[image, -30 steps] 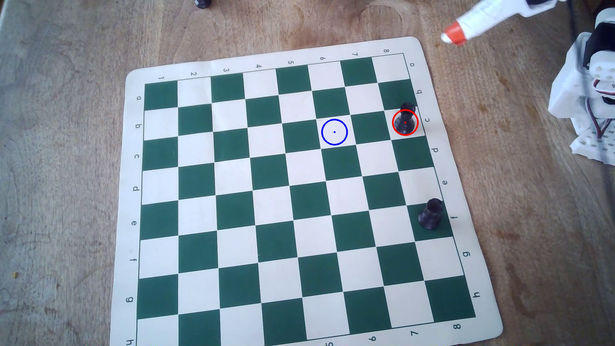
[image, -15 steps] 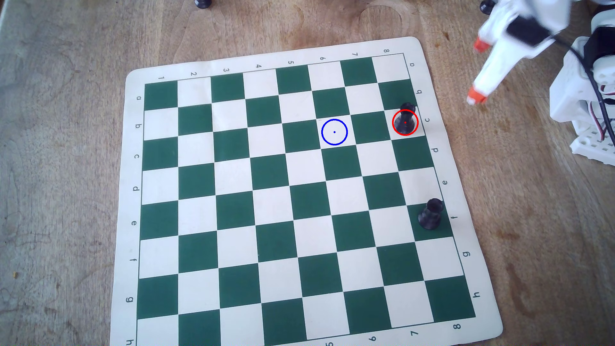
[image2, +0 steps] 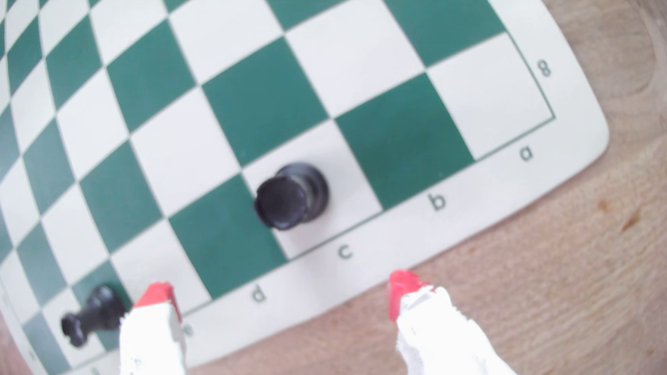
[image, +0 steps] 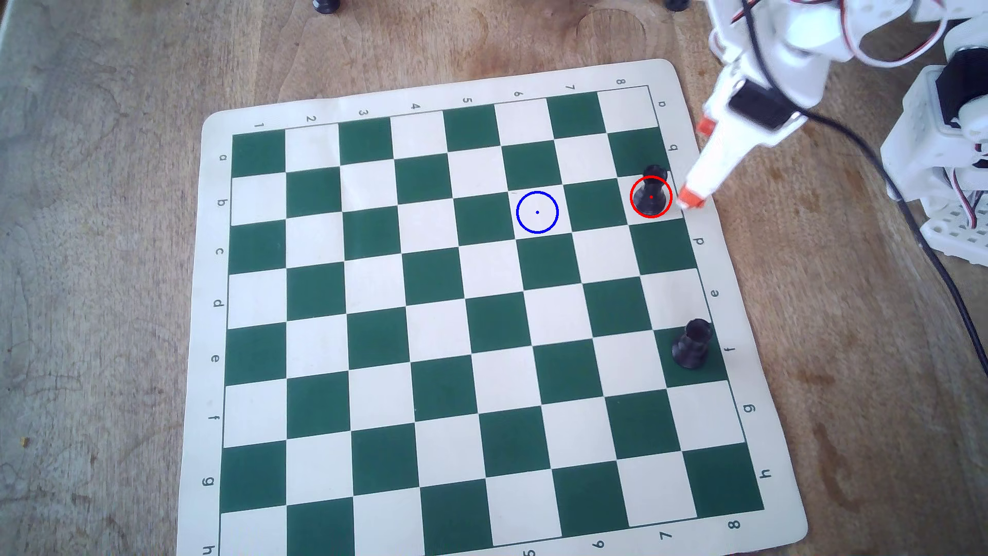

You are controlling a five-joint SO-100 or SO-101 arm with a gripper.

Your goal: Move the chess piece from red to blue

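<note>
Chess piece (image: 651, 193) stands upright on white sq c8, inside red circle (image: 650, 197), at right edge of board (image: 214, 267) in overhead view. Gripper (image: 697, 163) sits just off that edge, over the board's margin and bare table; lower orange-tipped finger (image: 691, 197) is just beside red circle, not touching piece. Jaws spread wide, nothing between them. Wrist view: piece (image2: 291, 196) seen from above, ahead of gripper (image2: 279, 294) and roughly centred on the gap, clearly apart from both tips.

Counts: 2 black rook-like pieces on board, the one in red plus twin (image: 692, 343) on green sq f8. 2 dark partial shapes at top edge of overhead, too cut off to ID. 1 red circle, 1 blue circle (image: 537, 212); blue is on white sq c6, empty.

View diffs: circles appear in overhead only. Wrist view shows finger gap directly and twin (image2: 92, 315) low left, beside left finger (image2: 155, 313). Overhead shows arm base, cable.
</note>
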